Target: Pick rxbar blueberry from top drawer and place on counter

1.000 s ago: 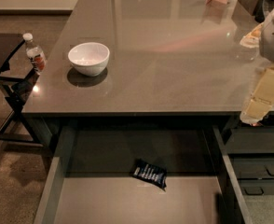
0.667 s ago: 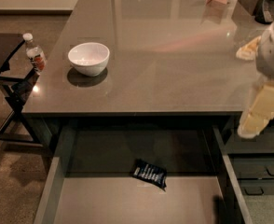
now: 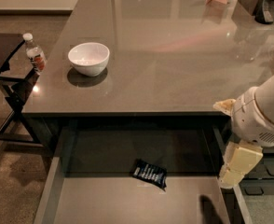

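In open top drawer (image 3: 104,205), lower centre, rxbar blueberry (image 3: 149,174) lies flat, reachable from above. At lower right, gripper (image 3: 233,169) beside drawer wall, apart from bar; open.

Can't read the lettering on the rxbar blueberry (image 3: 149,173): too small. Can't see the front of the top drawer (image 3: 47,195), cut by the bottom edge, or its back, dark under the counter (image 3: 174,55). Can't follow the arm (image 3: 267,111) past the right edge above the end effector (image 3: 233,168), hanging by the drawer's right wall.
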`<act>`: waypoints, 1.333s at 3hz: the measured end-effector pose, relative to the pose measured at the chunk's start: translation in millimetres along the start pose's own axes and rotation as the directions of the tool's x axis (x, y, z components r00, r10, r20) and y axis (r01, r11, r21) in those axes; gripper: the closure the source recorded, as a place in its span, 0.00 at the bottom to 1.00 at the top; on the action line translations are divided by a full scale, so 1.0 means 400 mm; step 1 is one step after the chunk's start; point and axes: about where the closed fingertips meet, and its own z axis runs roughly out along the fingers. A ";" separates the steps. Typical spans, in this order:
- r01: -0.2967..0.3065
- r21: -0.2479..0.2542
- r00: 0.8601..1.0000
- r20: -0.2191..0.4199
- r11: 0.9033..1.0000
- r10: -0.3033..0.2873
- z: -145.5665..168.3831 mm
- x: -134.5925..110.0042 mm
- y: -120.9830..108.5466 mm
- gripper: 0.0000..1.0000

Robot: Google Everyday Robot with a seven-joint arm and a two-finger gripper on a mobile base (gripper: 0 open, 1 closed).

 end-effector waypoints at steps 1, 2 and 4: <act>0.000 0.000 1.000 0.000 1.000 0.000 0.000 0.000 0.000 0.00; -0.007 -0.010 0.998 0.068 1.000 0.008 0.062 -0.010 0.017 0.00; -0.034 -0.010 0.953 0.302 0.999 0.035 0.246 -0.038 0.086 0.00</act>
